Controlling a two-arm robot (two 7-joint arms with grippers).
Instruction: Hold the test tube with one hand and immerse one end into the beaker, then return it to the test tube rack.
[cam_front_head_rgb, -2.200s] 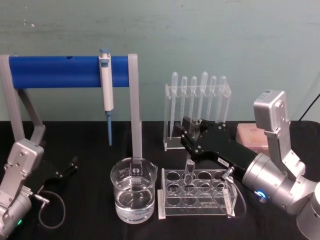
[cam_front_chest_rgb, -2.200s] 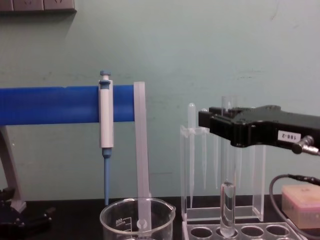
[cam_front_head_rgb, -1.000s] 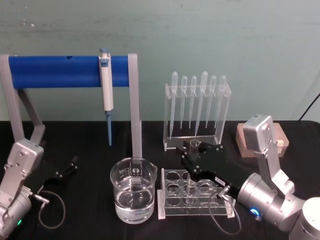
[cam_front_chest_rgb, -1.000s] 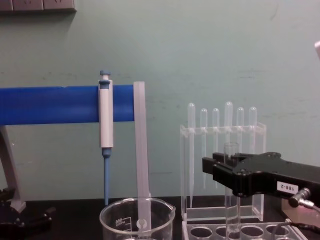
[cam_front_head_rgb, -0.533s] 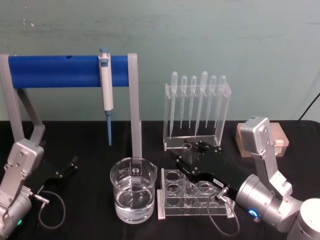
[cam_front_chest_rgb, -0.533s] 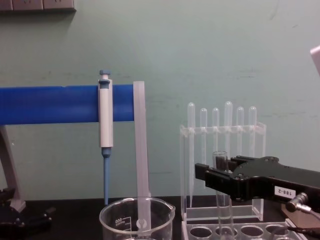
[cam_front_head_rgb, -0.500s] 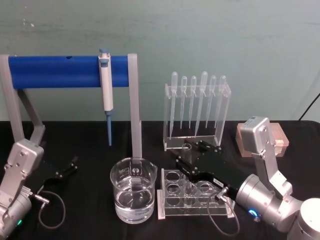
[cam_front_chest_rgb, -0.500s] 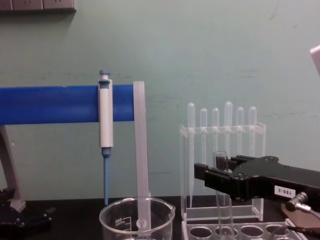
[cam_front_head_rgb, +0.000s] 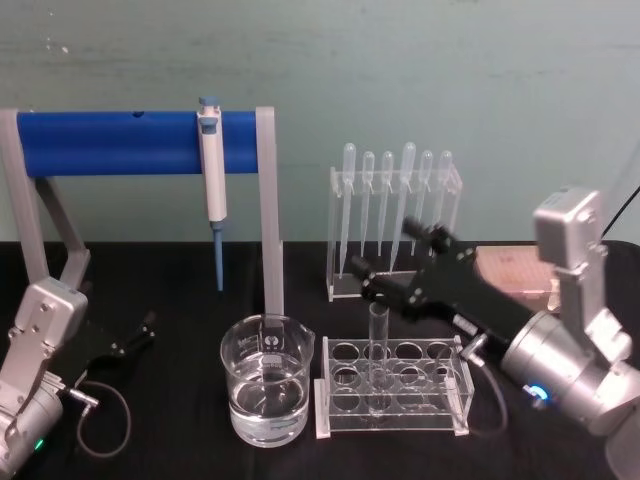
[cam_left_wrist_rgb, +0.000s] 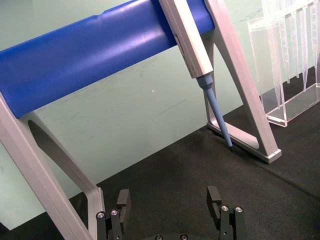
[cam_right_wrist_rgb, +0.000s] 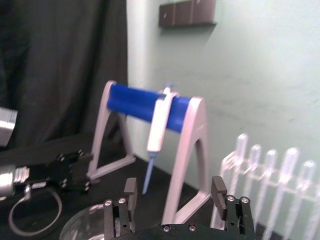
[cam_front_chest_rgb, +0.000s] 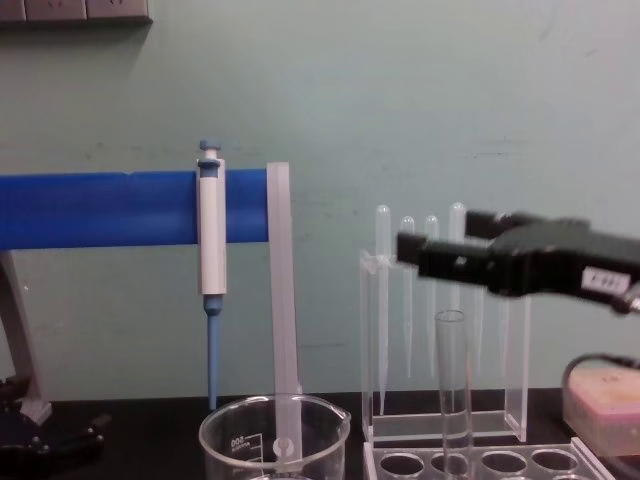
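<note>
My black right gripper (cam_front_head_rgb: 392, 262) hangs with fingers spread above the clear glass test tube (cam_front_head_rgb: 378, 352), which stands upright, unheld, in the clear holed rack (cam_front_head_rgb: 392, 388) beside the water-filled wide glass beaker (cam_front_head_rgb: 266, 392). My left gripper (cam_front_head_rgb: 137, 334) rests open on the black table (cam_front_head_rgb: 180, 290).

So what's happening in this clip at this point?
The test tube stands upright in the clear rack, to the right of the beaker of water. The right gripper hangs open above the tube, not touching it. The left gripper lies parked low on the table at the left, open. Nothing is being held.
</note>
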